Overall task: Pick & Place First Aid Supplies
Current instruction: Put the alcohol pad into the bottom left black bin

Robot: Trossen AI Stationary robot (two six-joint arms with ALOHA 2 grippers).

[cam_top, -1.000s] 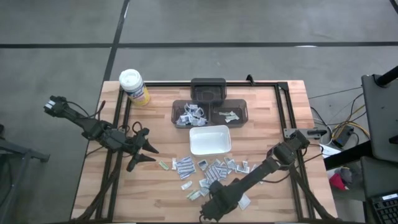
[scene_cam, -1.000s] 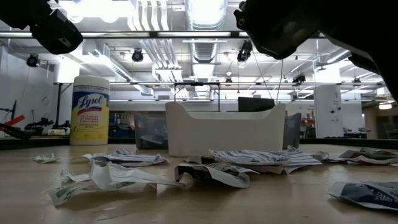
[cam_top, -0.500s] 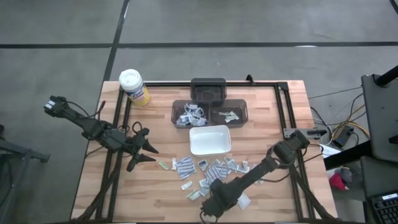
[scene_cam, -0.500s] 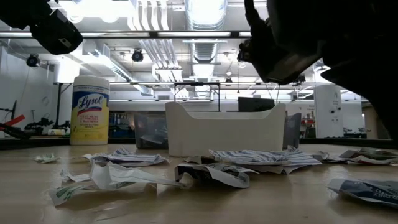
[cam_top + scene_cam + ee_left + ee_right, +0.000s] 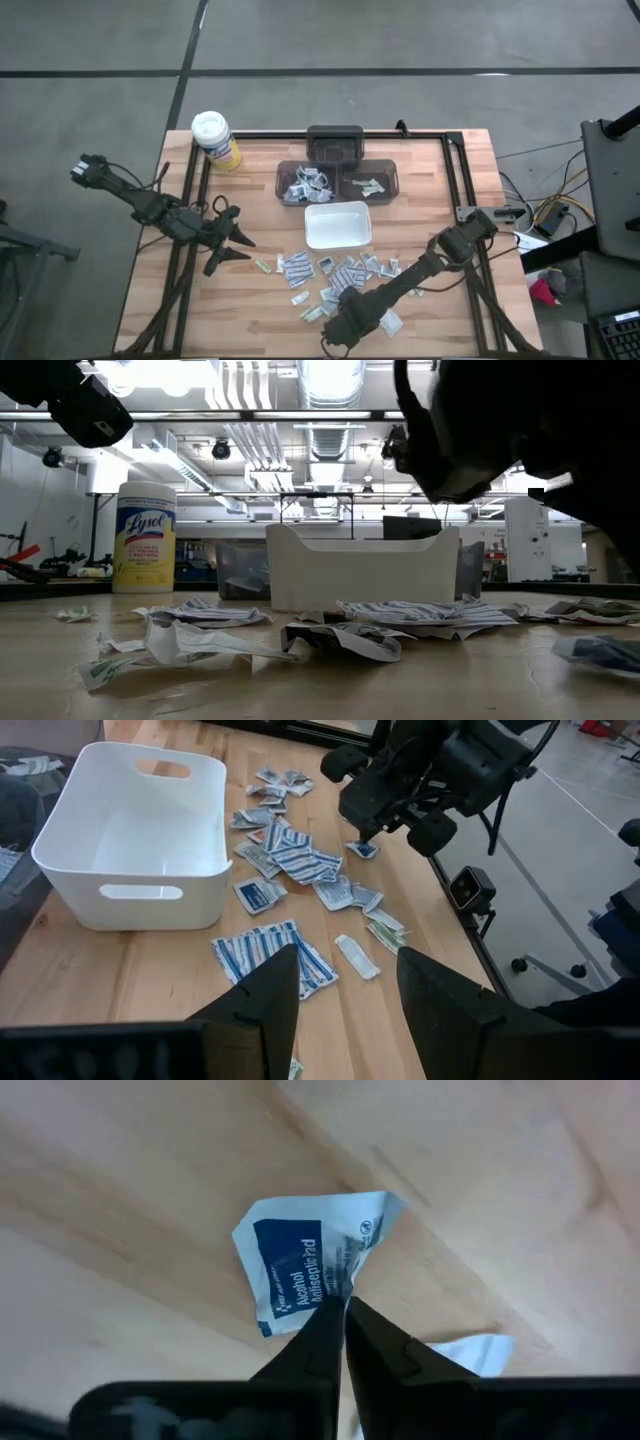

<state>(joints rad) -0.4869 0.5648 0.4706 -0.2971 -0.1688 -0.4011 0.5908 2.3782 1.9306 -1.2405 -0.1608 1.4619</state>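
Several small white and blue first aid packets [image 5: 345, 272] lie scattered on the wooden table in front of the white tray [image 5: 337, 225]. Near the table's front edge my right gripper [image 5: 350, 322] points down, shut on one white packet with a blue label [image 5: 300, 1265]. The left wrist view also shows this right gripper [image 5: 365, 846]. Another packet [image 5: 470, 1350] lies close beside the held one. My left gripper [image 5: 350, 1005] hovers open over the table's left part, apart from the packets. My right gripper pinches the labelled packet at one edge [image 5: 335, 1280] between its two fingertips, which come from above and point down. The packet is creased and buckled where the fingers meet. Its label side faces up, and the packet still lies low on the table.
Two dark bins [image 5: 310, 182] [image 5: 368, 182] with some packets inside stand behind the white tray. A yellow canister with a white lid [image 5: 215, 138] stands at the far left corner. Black frame rails [image 5: 460, 170] run along the table's sides.
My right gripper has sunk a little toward the table near its front edge. In the low view, the packet at the right has shifted and one side of it has come up off the wood.
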